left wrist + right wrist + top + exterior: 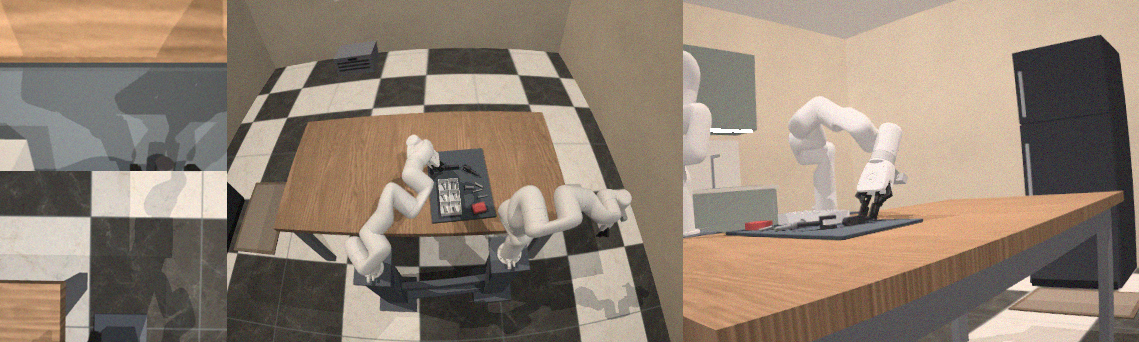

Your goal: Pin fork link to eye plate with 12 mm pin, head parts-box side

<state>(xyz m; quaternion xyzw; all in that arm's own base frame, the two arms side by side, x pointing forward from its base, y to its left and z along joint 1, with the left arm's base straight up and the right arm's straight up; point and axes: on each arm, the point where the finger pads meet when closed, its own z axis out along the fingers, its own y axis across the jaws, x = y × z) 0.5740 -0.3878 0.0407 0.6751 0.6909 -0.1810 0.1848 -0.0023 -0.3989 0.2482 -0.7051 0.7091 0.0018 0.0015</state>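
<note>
Fingers on the left arm (437, 163) (868, 218) (164, 167) are part open around the end of a dark bar (449, 167) (855, 219) (164, 162), not squeezing. Loose pins (470, 187) lie by the parts box (460, 206) (814, 216). Nothing looks pinned yet. The right fingers (603, 232) are wide open, away from the table (352, 165) (963, 235) (91, 30) (30, 304).
</note>
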